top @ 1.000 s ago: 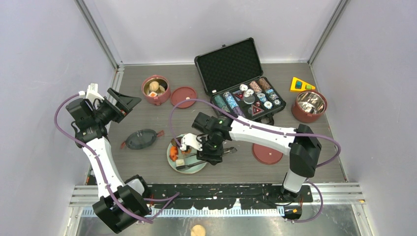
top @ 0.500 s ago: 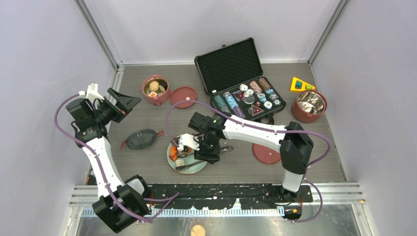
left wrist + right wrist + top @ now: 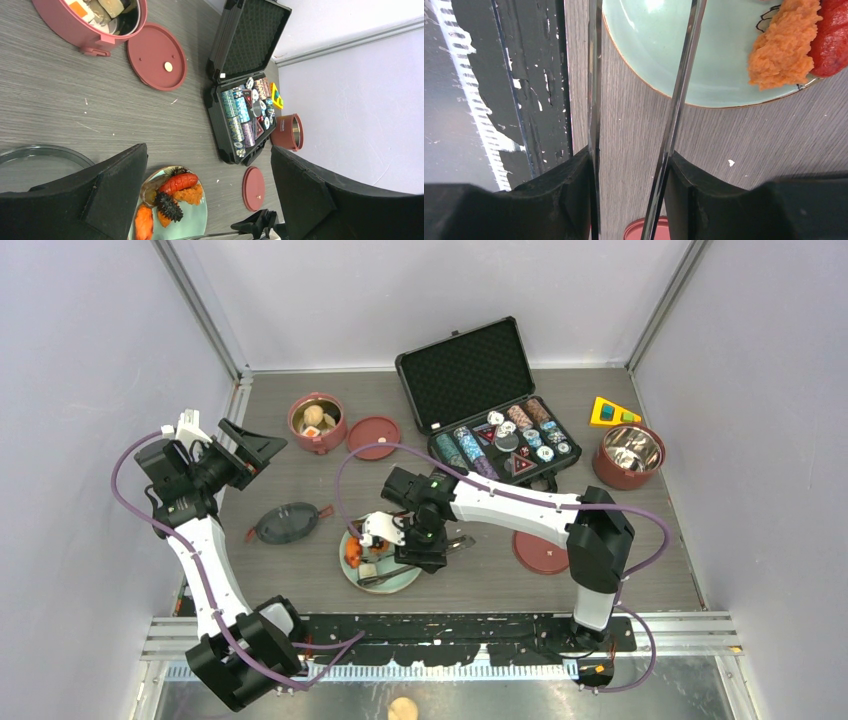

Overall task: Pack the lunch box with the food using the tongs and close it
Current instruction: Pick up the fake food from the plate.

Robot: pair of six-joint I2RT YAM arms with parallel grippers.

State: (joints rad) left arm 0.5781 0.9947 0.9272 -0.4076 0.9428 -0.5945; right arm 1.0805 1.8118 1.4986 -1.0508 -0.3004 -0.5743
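My right gripper [image 3: 421,546] is part open around the slim silver tongs [image 3: 392,575], low over the pale green plate [image 3: 400,583]. In the right wrist view the tongs [image 3: 680,95] spread apart from my right gripper [image 3: 629,167]. One arm crosses the plate [image 3: 664,45]; the other runs beside its rim. Nothing sits between them. Orange and red food [image 3: 781,47] lies at the plate's far side. A maroon lunch box tier [image 3: 317,423] at the back left holds food. A second tier [image 3: 628,455] stands at the right. My left gripper [image 3: 252,450] hangs open and raised at the left, holding nothing.
An open black case of poker chips [image 3: 492,412] sits at the back centre, with a yellow wedge [image 3: 612,412] beside it. Flat red lids lie by the left tier [image 3: 373,437] and right of the plate [image 3: 543,553]. A dark top lid [image 3: 288,523] lies left of the plate.
My right gripper has shifted slightly left over the plate with the tongs in it. The left arm has not moved.
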